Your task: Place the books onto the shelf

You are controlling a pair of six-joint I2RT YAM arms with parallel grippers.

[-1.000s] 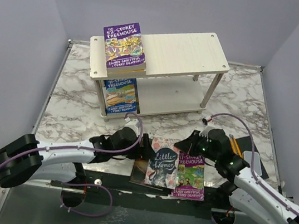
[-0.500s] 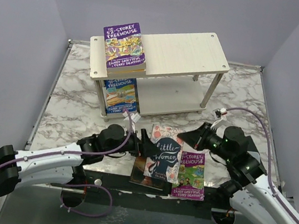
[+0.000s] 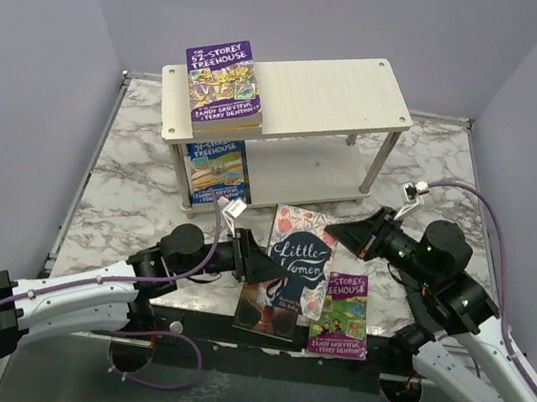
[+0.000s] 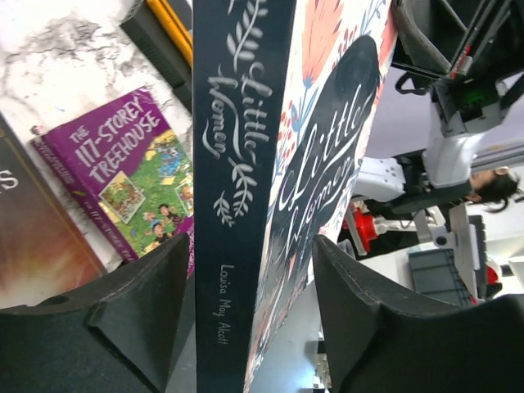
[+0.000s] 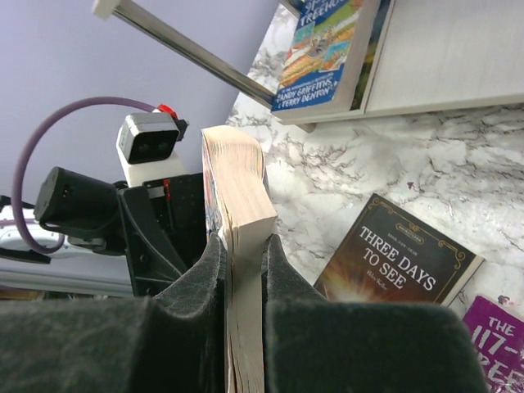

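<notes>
1. The step in hand is judged to be a hand-over of Little Women (image 3: pixel 299 256) between the 2 arms, on its way to the shelf (image 3: pixel 346 86).
2. The right gripper (image 5: pixel 243 246) is clamped narrowly on the page edge at the book's right side. The book is carried by it, raised off the table (image 3: pixel 128 190) and tilted.
3. The left gripper (image 4: pixel 250 270) is set around the spine from the left, with 1 finger on each side. Its jaws are held apart and slim gaps are seen, so no grip is judged to be made there yet.
4. The book is held in the near middle, on the near side of the shelf. It is above Three Days to See (image 3: pixel 262 313) and beside 117-Storey Treehouse (image 3: pixel 343 313), both lying flat on the table.
5. 3 books are on the shelf: 52-Storey Treehouse (image 3: pixel 223 83) at the left of the top board, and a blue Treehouse book atop a dark-covered book on the lower tier below it.
6. Next, a firm closing of the left jaws on the spine is called for before the right jaws are released. Free room is offered at the right of both tiers.
</notes>
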